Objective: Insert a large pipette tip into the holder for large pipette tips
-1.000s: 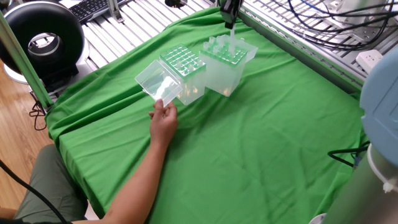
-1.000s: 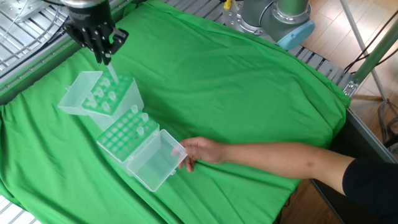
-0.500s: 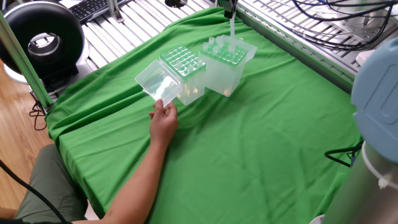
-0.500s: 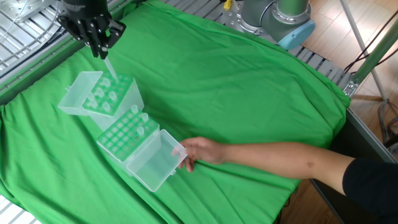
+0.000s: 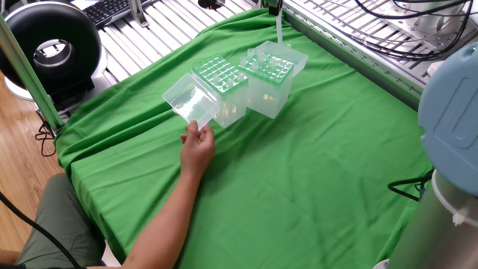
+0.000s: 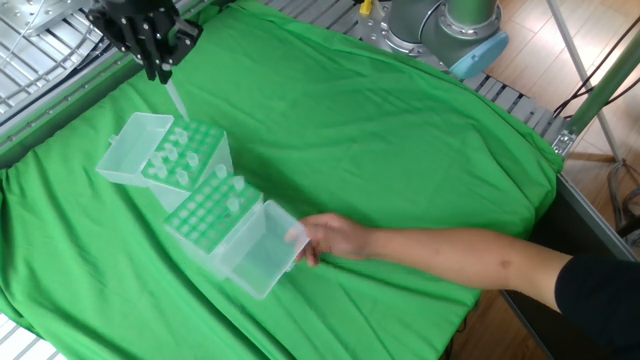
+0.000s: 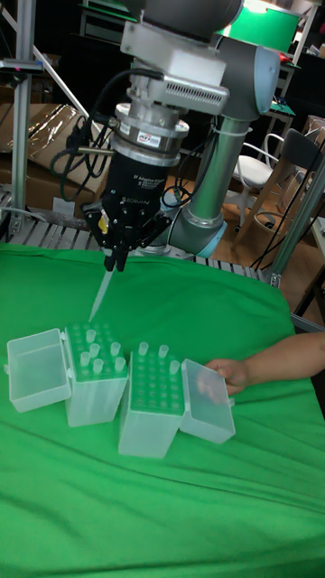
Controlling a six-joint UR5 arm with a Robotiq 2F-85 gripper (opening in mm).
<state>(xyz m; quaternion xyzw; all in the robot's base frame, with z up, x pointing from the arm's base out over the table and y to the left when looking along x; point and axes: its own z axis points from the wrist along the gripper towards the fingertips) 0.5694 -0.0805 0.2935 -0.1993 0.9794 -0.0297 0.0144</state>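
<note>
My gripper (image 7: pixel 113 262) is shut on a large pipette tip (image 7: pixel 101 296), a clear slender cone hanging tilted from the fingers. The tip (image 6: pixel 175 98) is free in the air, its lower end just above the far edge of the holder for large pipette tips (image 7: pixel 95 384). That holder (image 6: pixel 185 160) is a translucent box with a greenish hole grid, several tips standing in it, and its clear lid swung open. In one fixed view only the tip (image 5: pixel 278 30) shows above the holder (image 5: pixel 269 75); the gripper is cut off at the top edge. The other fixed view shows the gripper (image 6: pixel 160 72) high over the cloth.
A similar translucent grid-topped box (image 7: pixel 149 402) stands against the holder. A person's hand (image 6: pixel 330 235) grips its open lid (image 6: pixel 250 250), the forearm reaching across the green cloth (image 5: pixel 314 172). Metal racks and cables border the far side.
The gripper has risen with the pipette tip, lifting its end away from the holder's grid. Both boxes have shifted slightly along with the person's hand.
</note>
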